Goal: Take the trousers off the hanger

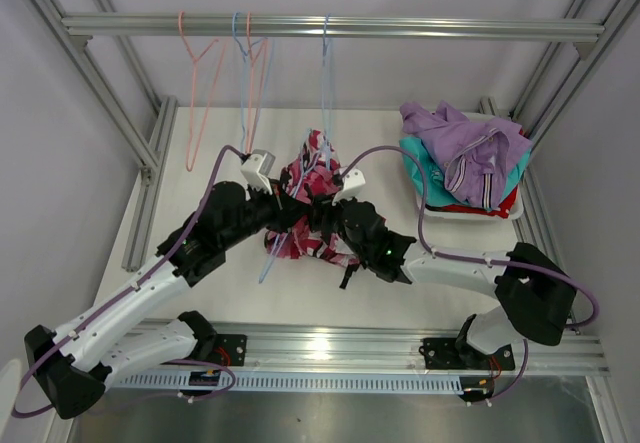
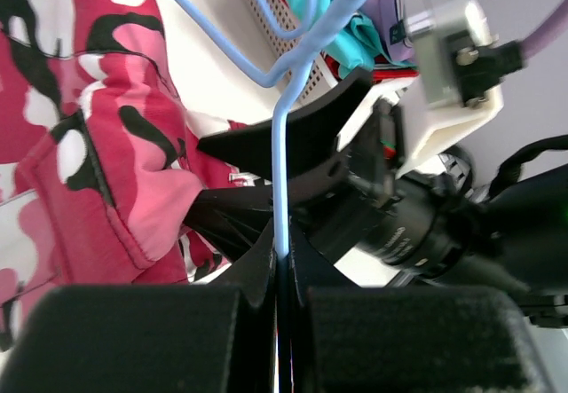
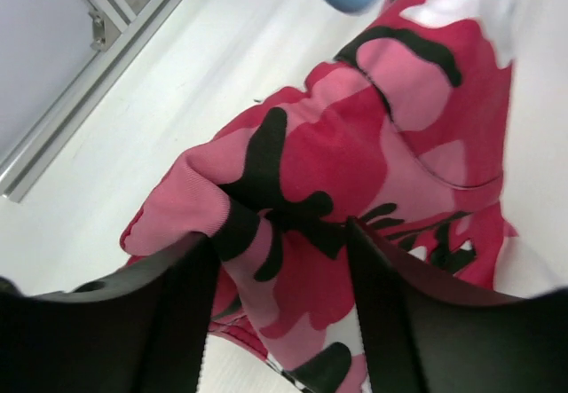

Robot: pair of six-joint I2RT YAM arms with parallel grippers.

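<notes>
Pink camouflage cloth trousers [image 3: 355, 145] sit between both hands. Left hand [image 2: 280, 260] clamped on the light-blue wire hanger [image 2: 282, 145]. Right hand [image 3: 284, 233] has fingers [image 3: 160, 304] apart, straddling a trouser fold.

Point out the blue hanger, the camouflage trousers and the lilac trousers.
blue hanger [image 2: 281, 180]: left wrist view, its upright wire.
camouflage trousers [image 3: 355, 167]: right wrist view, a red patch.
lilac trousers [image 1: 445, 128]: top external view, upper fold.
</notes>
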